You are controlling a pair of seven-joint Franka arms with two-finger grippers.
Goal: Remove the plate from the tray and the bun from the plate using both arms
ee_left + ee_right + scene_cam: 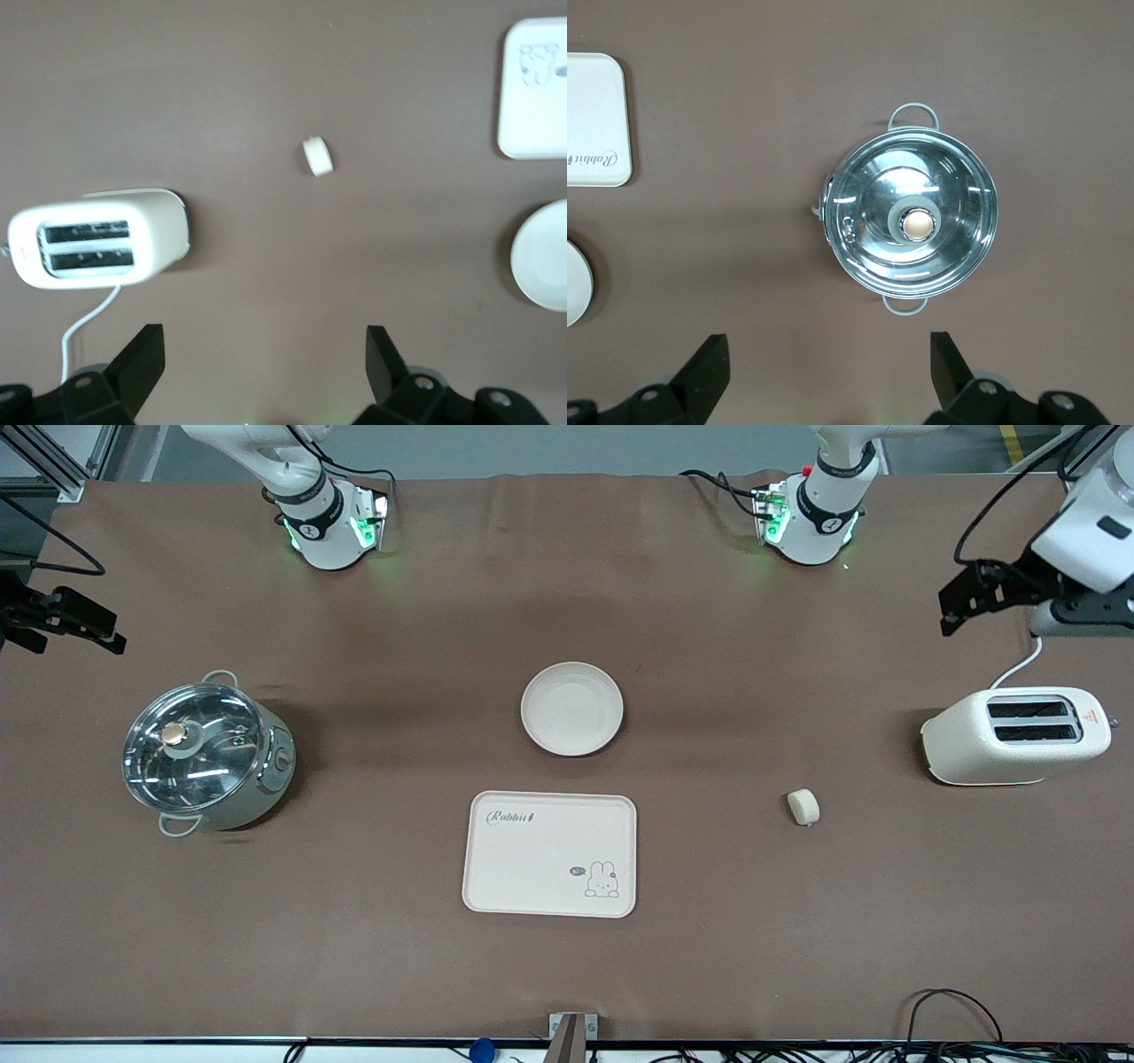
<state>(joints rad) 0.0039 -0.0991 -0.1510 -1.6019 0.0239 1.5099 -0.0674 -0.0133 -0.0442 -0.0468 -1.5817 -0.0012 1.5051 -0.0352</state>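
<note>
Table covering [354, 957]: matt brown sheet, smooth with faint creases near the edge by the robot bases. Plate [571, 708] and tray [549, 854]: matt cream, plastic-like, smooth; the tray bears printed line art. Bun [803, 807]: pale, dull, soft-looking surface. Pot [205, 753]: smooth pale grey-green body with a glossy, reflective glass lid. Toaster [1015, 736]: smooth cream casing, slight sheen. Arms [310, 505]: glossy white shells, black bands.

The tray [549, 854] carries the written word "Rabbit" in one corner; no other text is readable.
</note>
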